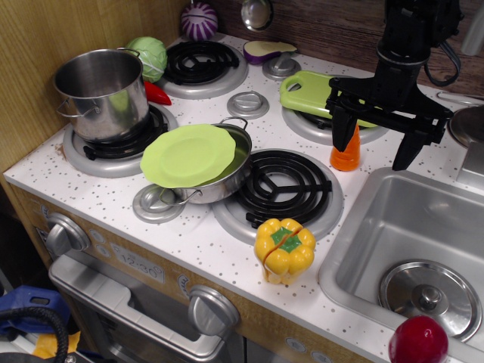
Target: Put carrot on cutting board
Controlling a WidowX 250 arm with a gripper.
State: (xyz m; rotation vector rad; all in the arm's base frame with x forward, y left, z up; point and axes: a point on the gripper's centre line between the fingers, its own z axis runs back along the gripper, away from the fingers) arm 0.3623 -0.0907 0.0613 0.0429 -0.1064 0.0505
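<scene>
Standing upright on its wide base at the right centre of the frame, the carrot (346, 153) is seen on the speckled counter (189, 234) just below the cutting board (308, 91), which lies over the upper-right burner. The gripper (372, 144) hangs above it with the fingers spread wide apart; the left finger (339, 128) overlaps the carrot's upper part, and the right one ends well to the right of it. Nothing is clamped.

The carrot is judged to be light, stiff, hollow plastic, smooth and rather slippery, not fragile. Because it tapers, a hold near the tip would probably squeeze it out downward; the thicker lower half is judged the safer place, with the fingers closed squarely across it. It is also judged easy to tip over if nudged by one finger first.

The carrot's tip is hidden behind the left finger, so contact between them cannot be determined. The board's right end is covered by the gripper, and the arm is cut off at the top edge.
</scene>
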